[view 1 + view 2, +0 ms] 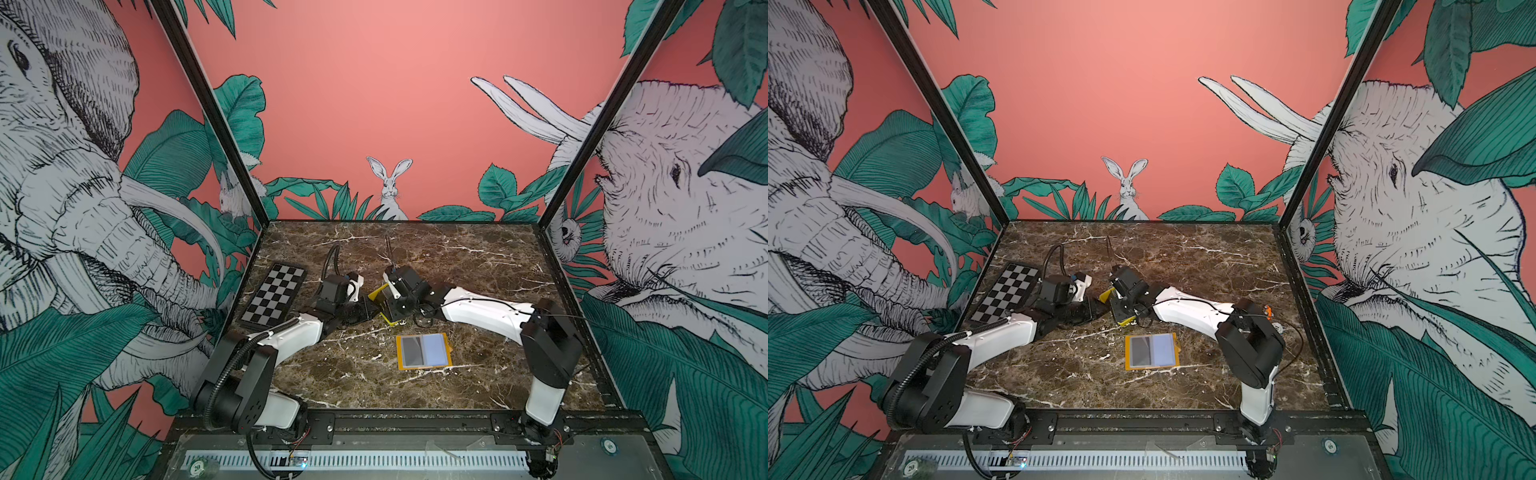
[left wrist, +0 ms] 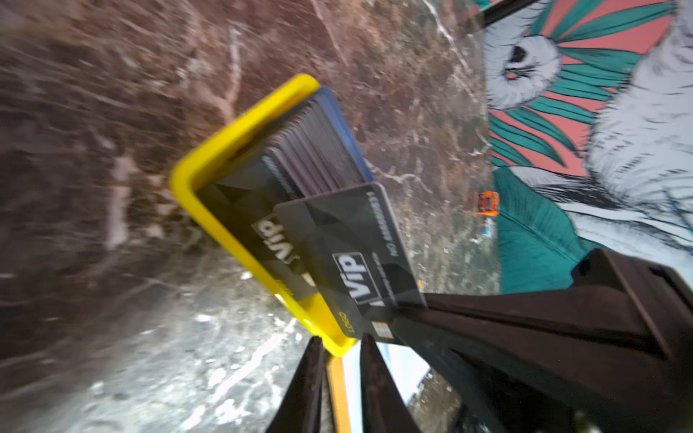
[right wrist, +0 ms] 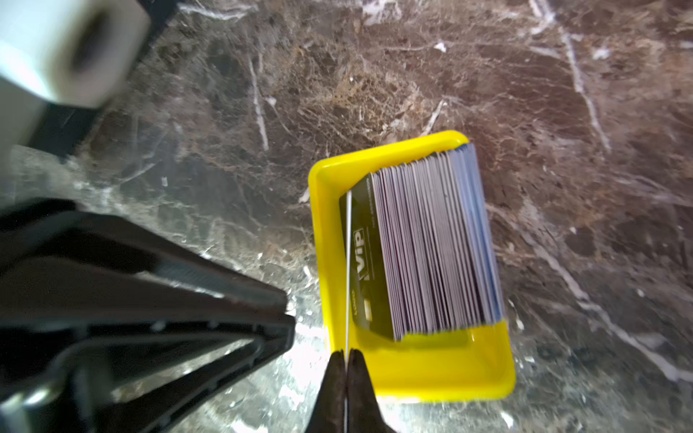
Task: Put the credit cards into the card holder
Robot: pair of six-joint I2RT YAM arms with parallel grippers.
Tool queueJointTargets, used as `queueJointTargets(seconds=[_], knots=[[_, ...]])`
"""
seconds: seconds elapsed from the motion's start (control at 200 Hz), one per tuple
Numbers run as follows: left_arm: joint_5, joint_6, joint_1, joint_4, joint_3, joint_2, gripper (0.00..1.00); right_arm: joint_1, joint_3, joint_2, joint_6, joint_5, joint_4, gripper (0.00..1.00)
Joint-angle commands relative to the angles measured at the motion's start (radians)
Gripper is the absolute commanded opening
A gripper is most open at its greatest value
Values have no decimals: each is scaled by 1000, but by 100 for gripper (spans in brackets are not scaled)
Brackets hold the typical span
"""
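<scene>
Right wrist view: at the bottom centre of the frame the right jaws are clenched on a single card (image 3: 348, 262), seen edge-on as a thin pale line. It stands just beside the black "VIP" face at the front of the credit cards (image 3: 431, 243). That stack stands on edge inside a yellow tray (image 3: 431, 375) on the brown marbled desk (image 3: 562, 93). It fills the tray's upper part in the frame and leaves the lower floor bare. In the left wrist view the single card shows its own black VIP face. It is pinched at its lower end by the right jaws, which reach in from the right edge, and it sits offset from the rest of the stack. At the bottom of that frame the left jaws straddle the tray's rim, one finger on each side, still part open. In both top views the two arms meet at mid-desk and hide most of the tray. The card holder (image 1: 424, 351) (image 1: 1152, 351) lies open and flat just below them in the frame, sleeves up, one dark grey and one pale, with neither arm touching it. A checkerboard plate (image 1: 274, 299) (image 1: 1007, 297) lies at the desk's left side.
</scene>
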Motion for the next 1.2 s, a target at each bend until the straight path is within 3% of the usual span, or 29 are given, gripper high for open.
queueJointTargets(seconds=[0.0, 0.28, 0.55, 0.735, 0.96, 1.19], knots=[[123, -65, 4, 162, -34, -38, 22, -44, -53, -116, 45, -55, -2, 4], [239, -278, 2, 461, -115, -53, 25, -255, -253, -392, 281, -352, 47, 2], [237, -464, -71, 715, -126, 20, 35, -382, -355, -578, 436, -507, 3, 1], [206, -531, -155, 812, -84, 91, 36, -429, -447, -668, 594, -572, 88, 0], [200, -731, -176, 1094, -66, 200, 37, -457, -485, -735, 520, -633, 115, 0], [224, -805, -180, 1198, -70, 228, 36, -479, -556, -804, 511, -673, 229, 0]])
